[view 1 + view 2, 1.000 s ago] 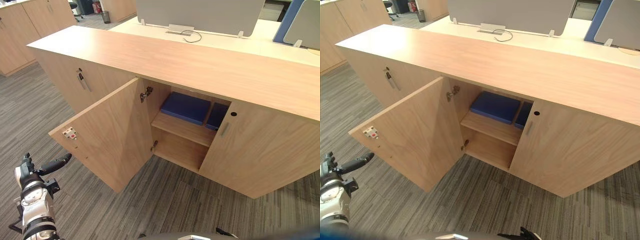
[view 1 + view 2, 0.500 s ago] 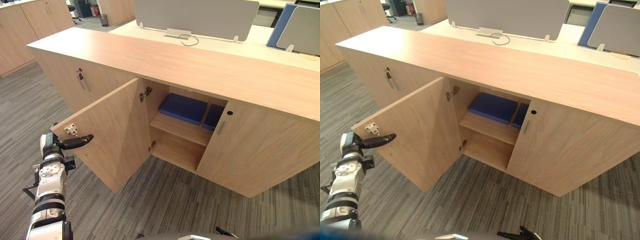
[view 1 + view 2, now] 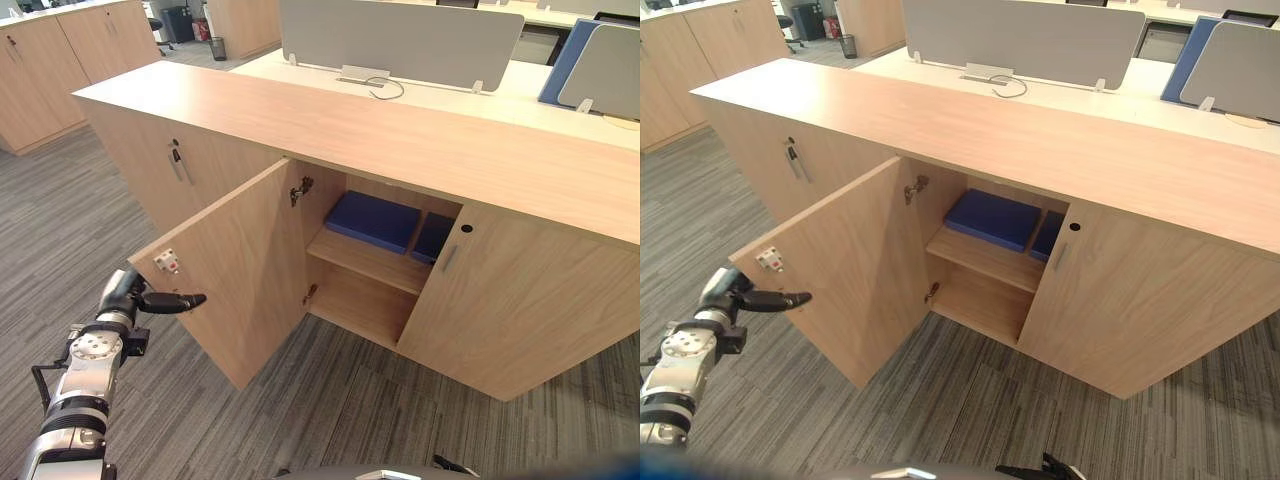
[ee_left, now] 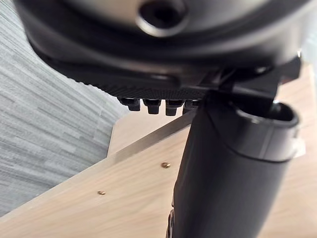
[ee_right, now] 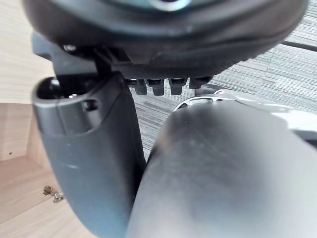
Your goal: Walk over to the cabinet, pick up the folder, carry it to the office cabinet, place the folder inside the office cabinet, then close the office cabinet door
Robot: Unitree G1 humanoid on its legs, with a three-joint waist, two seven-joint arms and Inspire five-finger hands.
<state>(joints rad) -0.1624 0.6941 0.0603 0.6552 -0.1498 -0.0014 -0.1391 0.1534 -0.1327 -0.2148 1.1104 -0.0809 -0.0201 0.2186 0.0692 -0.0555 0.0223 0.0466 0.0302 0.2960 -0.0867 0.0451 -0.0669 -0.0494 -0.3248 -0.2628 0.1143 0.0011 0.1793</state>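
While the office cabinet (image 3: 400,140) stands across my head views, its left door (image 3: 245,270) hangs wide, swung out toward 7 o'clock, and the right door (image 3: 510,300) is closed. My left hand (image 3: 130,296) is at 8 o'clock, its fingers straight, reaching to the open door's free edge just below a small latch plate (image 3: 166,262). Whether they touch the wood I cannot tell.

The blue folder (image 3: 372,220) lies flat on the upper shelf (image 3: 365,260) inside, its long side along the shelf front, roughly 10 to 4 o'clock. A second blue folder (image 3: 433,236) sits just beside it at 3 o'clock, half behind the closed door. My right hand (image 5: 89,163) shows over grey carpet (image 3: 330,400); open or closed, I cannot tell.
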